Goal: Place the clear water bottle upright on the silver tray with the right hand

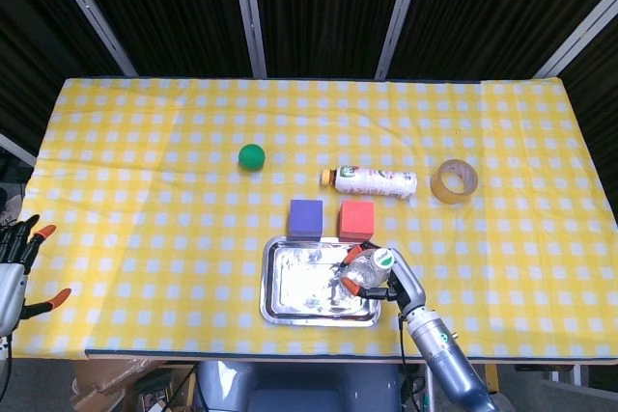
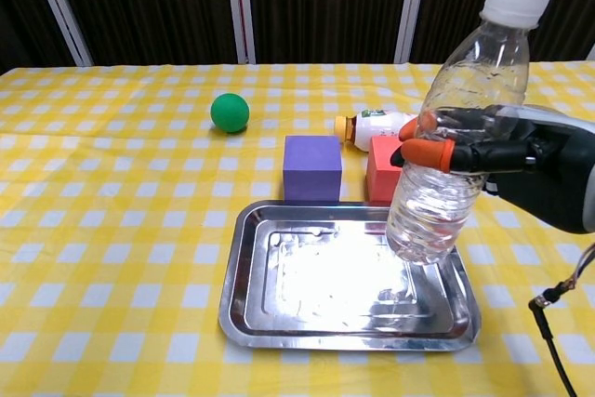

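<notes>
My right hand (image 2: 521, 160) (image 1: 381, 277) grips the clear water bottle (image 2: 456, 127) (image 1: 367, 270) around its middle, orange fingertips wrapped across the front. The bottle leans slightly to the right, white cap up, with its base above the right part of the silver tray (image 2: 260, 309) (image 1: 290, 306). Whether the base touches the tray I cannot tell. My left hand (image 1: 17, 256) hovers above the far left edge of the table, fingers spread, holding nothing.
Behind the tray stand a purple cube (image 2: 312, 166) and a red cube (image 2: 381, 174). A white labelled bottle (image 1: 375, 181) lies on its side further back. A green ball (image 2: 230, 112) sits back left and a tape roll (image 1: 454, 180) back right.
</notes>
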You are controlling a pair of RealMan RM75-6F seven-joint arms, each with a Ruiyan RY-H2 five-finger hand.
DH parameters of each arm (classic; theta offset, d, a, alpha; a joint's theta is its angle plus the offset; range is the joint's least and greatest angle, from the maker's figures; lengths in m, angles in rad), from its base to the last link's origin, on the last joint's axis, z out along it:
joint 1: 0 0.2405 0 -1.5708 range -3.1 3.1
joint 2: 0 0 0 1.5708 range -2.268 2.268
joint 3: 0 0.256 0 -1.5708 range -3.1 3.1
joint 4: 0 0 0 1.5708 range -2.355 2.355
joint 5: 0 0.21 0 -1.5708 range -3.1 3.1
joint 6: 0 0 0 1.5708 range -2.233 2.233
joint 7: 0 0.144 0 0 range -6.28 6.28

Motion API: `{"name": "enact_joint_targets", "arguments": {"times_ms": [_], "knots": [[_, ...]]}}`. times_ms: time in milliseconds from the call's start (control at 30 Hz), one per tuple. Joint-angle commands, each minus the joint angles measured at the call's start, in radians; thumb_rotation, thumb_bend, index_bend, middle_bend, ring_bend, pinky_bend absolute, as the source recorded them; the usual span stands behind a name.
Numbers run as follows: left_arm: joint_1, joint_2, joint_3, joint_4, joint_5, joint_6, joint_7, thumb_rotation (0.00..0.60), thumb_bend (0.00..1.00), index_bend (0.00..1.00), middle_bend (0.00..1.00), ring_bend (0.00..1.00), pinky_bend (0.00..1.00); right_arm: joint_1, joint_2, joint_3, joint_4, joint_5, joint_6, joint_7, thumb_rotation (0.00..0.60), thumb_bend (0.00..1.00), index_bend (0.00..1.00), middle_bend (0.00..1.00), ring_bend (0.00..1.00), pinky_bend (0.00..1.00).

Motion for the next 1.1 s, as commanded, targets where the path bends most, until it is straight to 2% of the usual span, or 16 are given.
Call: {"name": "enact_joint_targets", "arguments": {"times_ms": [33, 300, 500, 633, 767, 867, 933, 1100], "knots": [[0.000, -0.001, 0.000, -0.001, 0.000, -0.001, 0.001, 0.600, 0.16, 0.13, 0.00, 0.00, 0.00, 0.001, 0.015, 0.011, -0.016, -0.002, -0.001, -0.007, 0.600, 0.56, 0.79, 0.61, 0.25, 0.00], [-0.001, 0.001, 0.000, -0.002, -0.002, -0.004, 0.000, 0.600, 0.16, 0.13, 0.00, 0.00, 0.00, 0.009, 0.183, 0.078, -0.182, -0.013, 0.003, -0.074, 0.600, 0.56, 0.79, 0.61, 0.25, 0.00], [0.004, 0.009, -0.001, -0.005, -0.001, 0.006, -0.016, 0.600, 0.16, 0.13, 0.00, 0.00, 0.00, 0.014, 0.377, 0.180, -0.336, 0.062, 0.013, -0.099, 0.600, 0.56, 0.79, 0.61, 0.25, 0.00], [0.005, 0.012, -0.002, -0.006, -0.001, 0.008, -0.021, 0.600, 0.16, 0.13, 0.00, 0.00, 0.00, 0.036, 0.473, 0.253, -0.338, 0.102, -0.035, -0.044, 0.600, 0.56, 0.79, 0.61, 0.25, 0.00], [0.007, 0.014, -0.003, -0.007, -0.001, 0.011, -0.026, 0.600, 0.16, 0.13, 0.00, 0.00, 0.00, 0.043, 0.543, 0.295, -0.338, 0.134, -0.079, 0.011, 0.600, 0.56, 0.79, 0.61, 0.25, 0.00], [0.007, 0.016, -0.004, -0.006, -0.003, 0.013, -0.031, 0.600, 0.16, 0.13, 0.00, 0.00, 0.00, 0.033, 0.576, 0.290, -0.338, 0.132, -0.112, 0.042, 0.600, 0.56, 0.79, 0.61, 0.25, 0.00], [0.007, 0.015, -0.004, -0.005, -0.003, 0.012, -0.031, 0.600, 0.16, 0.13, 0.00, 0.00, 0.00, 0.020, 0.581, 0.268, -0.338, 0.124, -0.131, 0.063, 0.600, 0.56, 0.79, 0.61, 0.25, 0.00], [0.008, 0.015, -0.003, -0.007, 0.001, 0.014, -0.026, 0.600, 0.16, 0.13, 0.00, 0.00, 0.00, 0.013, 0.533, 0.202, -0.329, 0.130, -0.151, 0.070, 0.600, 0.57, 0.79, 0.61, 0.26, 0.00]]}}
